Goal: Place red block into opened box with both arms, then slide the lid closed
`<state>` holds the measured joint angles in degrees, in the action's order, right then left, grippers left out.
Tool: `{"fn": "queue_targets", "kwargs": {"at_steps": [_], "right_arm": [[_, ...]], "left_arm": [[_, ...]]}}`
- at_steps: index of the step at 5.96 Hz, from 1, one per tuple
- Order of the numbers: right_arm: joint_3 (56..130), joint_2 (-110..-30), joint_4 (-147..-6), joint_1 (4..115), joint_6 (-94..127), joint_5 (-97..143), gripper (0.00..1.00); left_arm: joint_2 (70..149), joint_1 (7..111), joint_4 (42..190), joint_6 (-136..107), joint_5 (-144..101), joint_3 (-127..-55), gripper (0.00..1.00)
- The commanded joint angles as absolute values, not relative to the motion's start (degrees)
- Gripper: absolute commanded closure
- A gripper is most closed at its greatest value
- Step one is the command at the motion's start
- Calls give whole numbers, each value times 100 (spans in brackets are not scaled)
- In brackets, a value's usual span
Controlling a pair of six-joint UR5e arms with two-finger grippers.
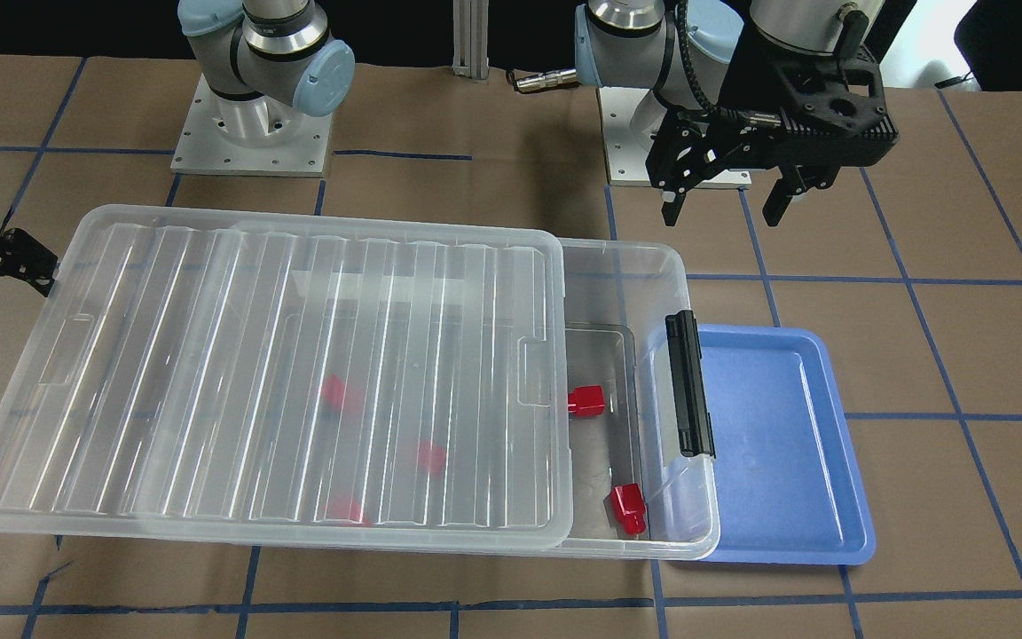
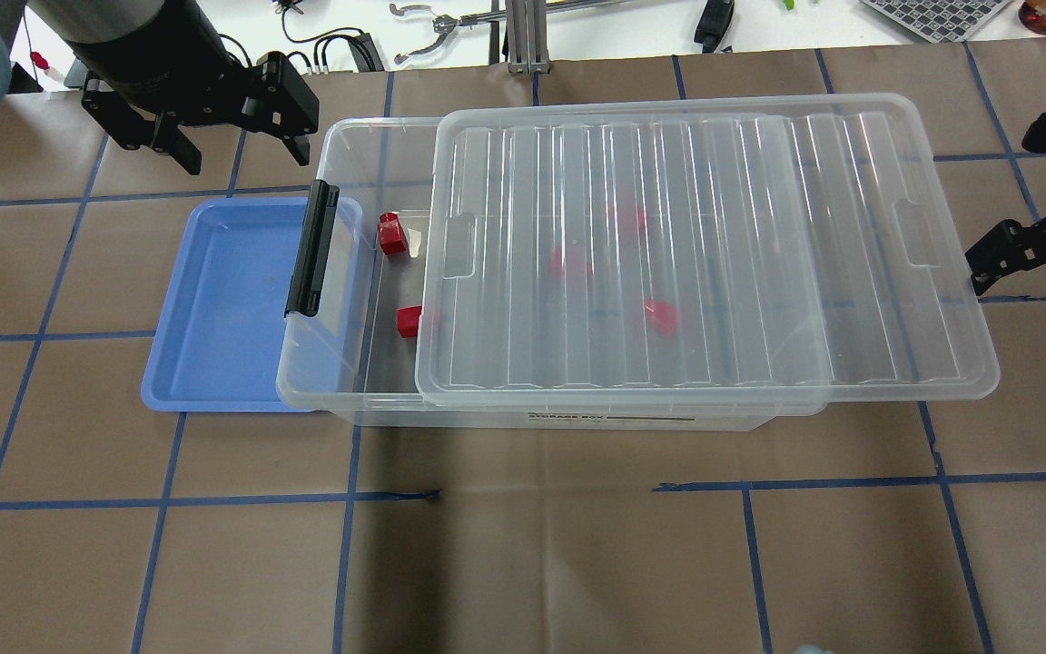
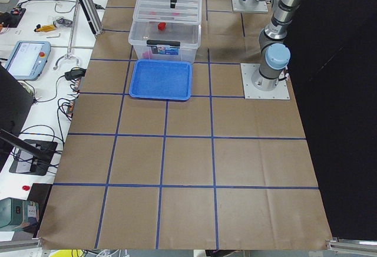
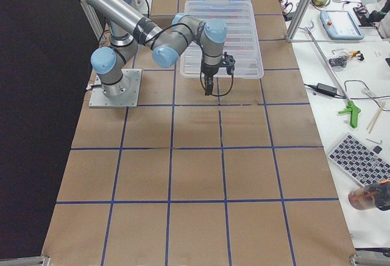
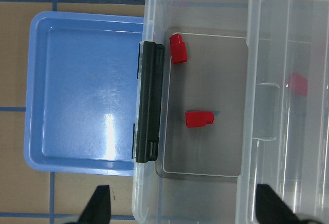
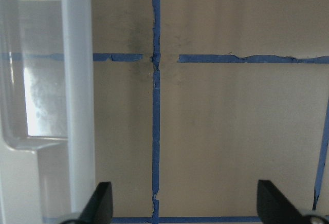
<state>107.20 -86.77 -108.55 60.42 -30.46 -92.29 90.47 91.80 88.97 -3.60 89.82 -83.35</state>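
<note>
Now R gripper [image 6: 185, 203], jaws wide & empty, sits just beside lid's [image 2: 668, 254] short end. Lid's long axis runs away from it twd L gripper [image 1: 726, 206], also wide, empty. Red blocks [image 1: 585, 400] lie in box [image 1: 617, 266], uncovered end, nearer L gripper.

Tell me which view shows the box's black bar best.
Left wrist-mounted: the black bar is large and near centre. Overhead and front-facing show it smaller; both side views, tiny; right wrist, not at all.
</note>
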Motion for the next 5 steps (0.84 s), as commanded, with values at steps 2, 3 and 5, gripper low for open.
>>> {"fn": "queue_targets", "kwargs": {"at_steps": [2, 3, 5], "right_arm": [[10881, -8753, -10854, 6125, -3032, -9220, 0], [10881, -8754, -10854, 6283, -3006, -9220, 0], [10890, -8763, -10811, 6354, -3006, -9220, 0]], "left_arm": [[9044, 9184, 8895, -360, 8974, -8332, 2], [9044, 9185, 8895, -360, 8974, -8332, 2], [9044, 9185, 8895, -360, 8965, -8332, 1]]}}
